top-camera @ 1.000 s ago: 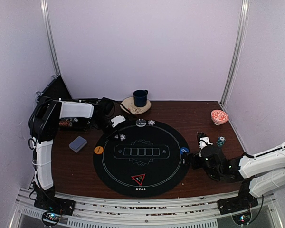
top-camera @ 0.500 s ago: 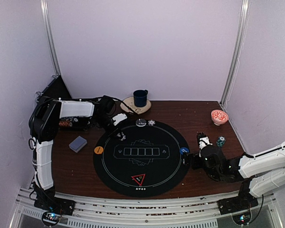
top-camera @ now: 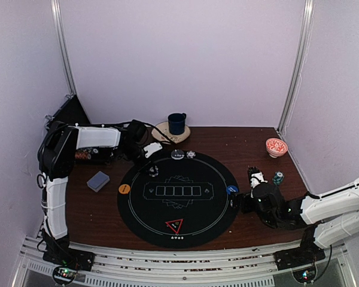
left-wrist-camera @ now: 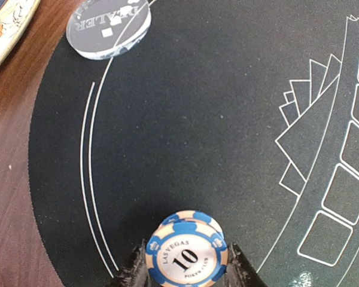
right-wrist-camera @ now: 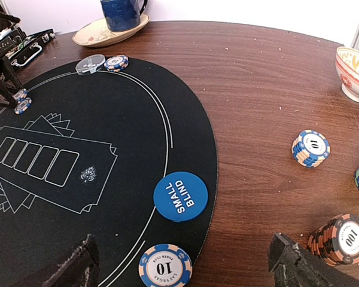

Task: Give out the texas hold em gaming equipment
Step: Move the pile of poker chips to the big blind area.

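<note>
The left jaws are clamped on a chip (left-wrist-camera: 186, 258), a second chip's rim showing just behind it. Over the last second they slide it slightly rightward over the mat (left-wrist-camera: 185, 119), on the side nearest the desk's (right-wrist-camera: 257, 78) far-left corner, short of the dealer disc (left-wrist-camera: 109, 27). Whether it touches the felt is unclear. The right jaws stay wide apart and empty near the right edge, by the blue disc (right-wrist-camera: 180, 196). This chip looks mid-delivery, not yet released.
</note>
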### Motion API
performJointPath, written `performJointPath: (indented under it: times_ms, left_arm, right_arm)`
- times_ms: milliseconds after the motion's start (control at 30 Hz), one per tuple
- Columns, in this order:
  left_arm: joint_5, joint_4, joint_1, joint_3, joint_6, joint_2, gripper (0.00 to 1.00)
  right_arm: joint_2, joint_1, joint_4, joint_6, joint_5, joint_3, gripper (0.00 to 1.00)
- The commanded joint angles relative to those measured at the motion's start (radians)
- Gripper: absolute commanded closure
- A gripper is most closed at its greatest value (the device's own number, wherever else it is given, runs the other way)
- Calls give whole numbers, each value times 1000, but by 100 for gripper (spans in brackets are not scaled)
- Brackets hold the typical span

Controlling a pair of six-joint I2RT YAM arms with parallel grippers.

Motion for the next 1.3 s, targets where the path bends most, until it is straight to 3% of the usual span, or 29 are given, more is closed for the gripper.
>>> performJointPath:
  times_ms: [0, 333, 433, 533, 667, 1267]
  left_arm:
    - [-5, 10, -4, 22, -5, 26, 81]
    - [-11, 11, -5, 11, -3, 37, 75]
    - [-14, 11, -5, 10, -3, 36, 65]
    - [-14, 11, -6, 11, -4, 37, 48]
    - [-12, 11, -6, 14, -7, 39, 38]
    - [-104, -36, -17, 41, -87, 92, 37]
  right_arm:
    - [11, 7, -10, -11, 1, 25, 0]
    - [11, 9, -12, -10, 7, 27, 0]
    - [14, 10, -13, -11, 6, 29, 0]
    - [17, 10, -15, -11, 5, 29, 0]
    - [20, 11, -17, -11, 4, 31, 0]
    - [39, 16, -24, -13, 7, 41, 0]
